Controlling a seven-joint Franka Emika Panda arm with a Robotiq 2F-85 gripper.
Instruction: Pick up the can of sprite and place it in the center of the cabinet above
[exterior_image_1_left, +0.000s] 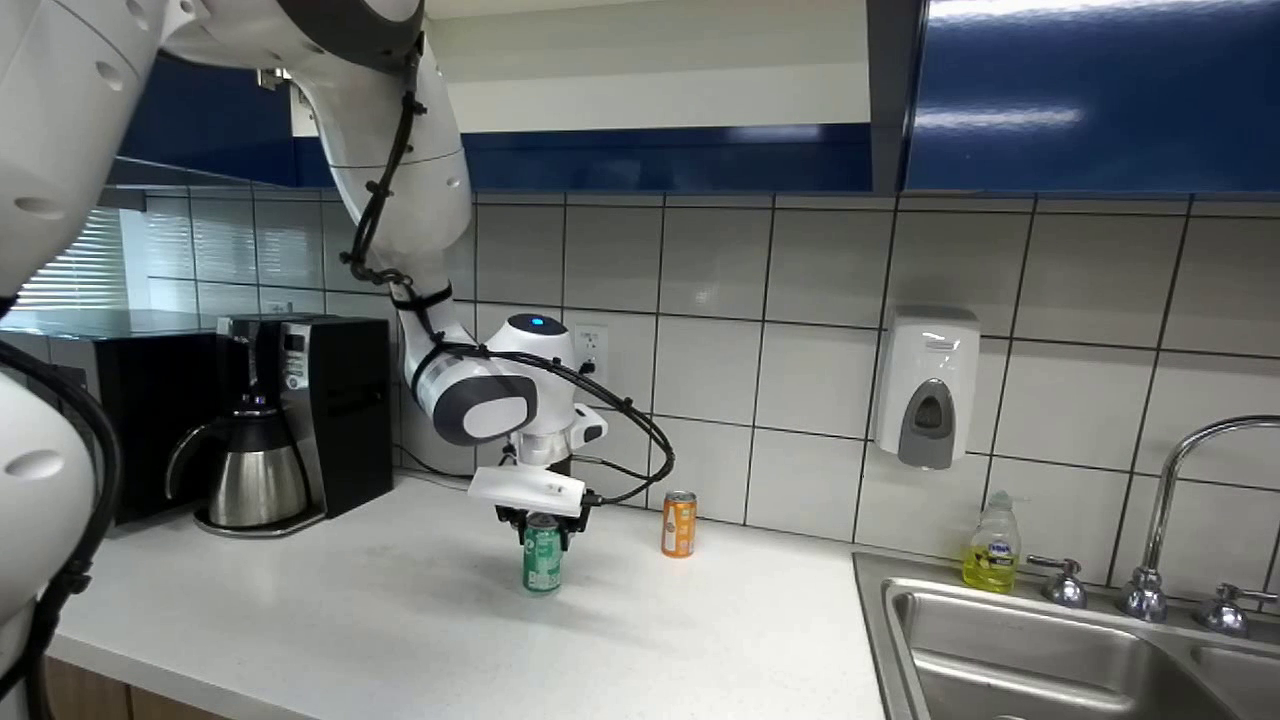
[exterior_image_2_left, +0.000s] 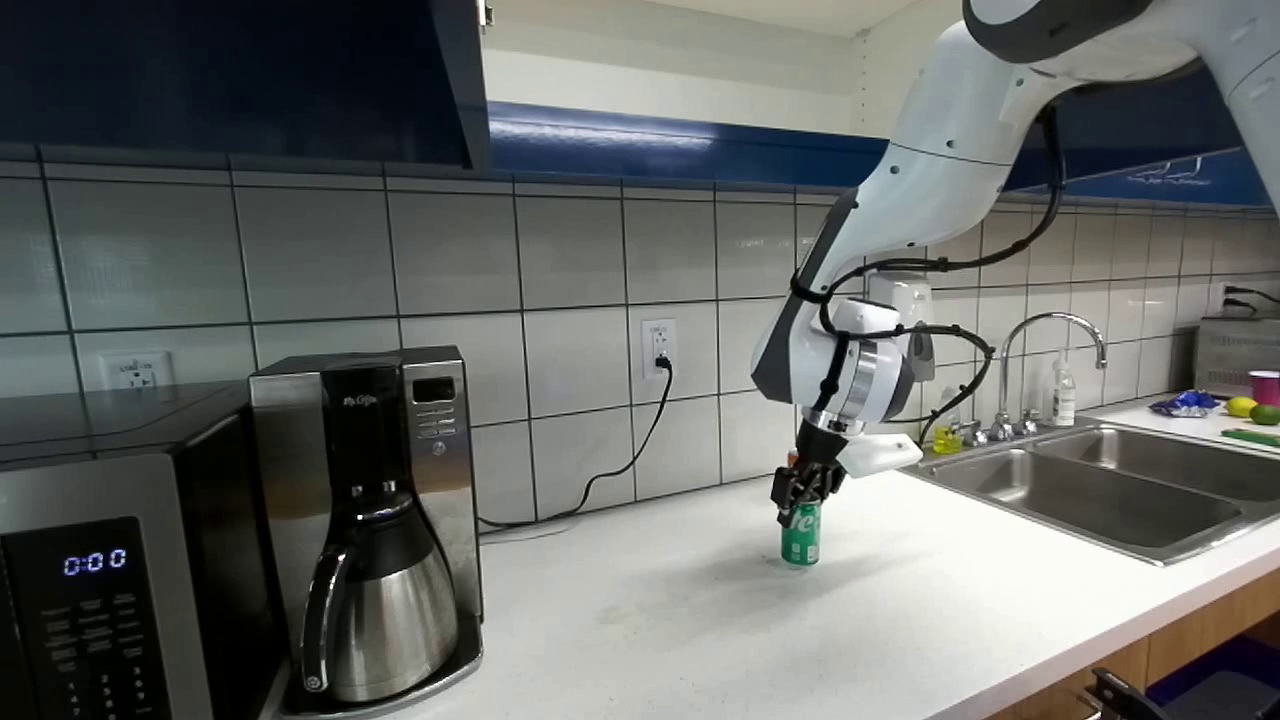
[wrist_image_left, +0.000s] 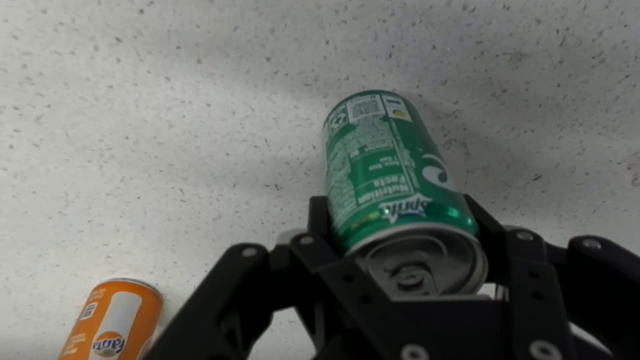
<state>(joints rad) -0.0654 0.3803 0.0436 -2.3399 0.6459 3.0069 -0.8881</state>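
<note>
The green can of sprite (exterior_image_1_left: 542, 562) is upright with its base at the white counter, and it also shows in an exterior view (exterior_image_2_left: 801, 546). In the wrist view the can of sprite (wrist_image_left: 385, 160) has its silvery top toward me. My gripper (exterior_image_1_left: 544, 534) points down over the can, also in an exterior view (exterior_image_2_left: 800, 512). In the wrist view the gripper's (wrist_image_left: 397, 220) two black fingers press on opposite sides of the can's upper part. The cabinet (exterior_image_1_left: 660, 158) above has an open pale interior with a dark blue lower edge, also in an exterior view (exterior_image_2_left: 690, 142).
An orange can (exterior_image_1_left: 679, 525) stands near the tiled wall, also in the wrist view (wrist_image_left: 112, 320). A coffee maker (exterior_image_2_left: 440, 400) with a steel pot (exterior_image_2_left: 395, 630) and a microwave (exterior_image_2_left: 100, 480) stand at one end. A sink (exterior_image_1_left: 1040, 640) with a soap bottle (exterior_image_1_left: 992, 548) is at the other.
</note>
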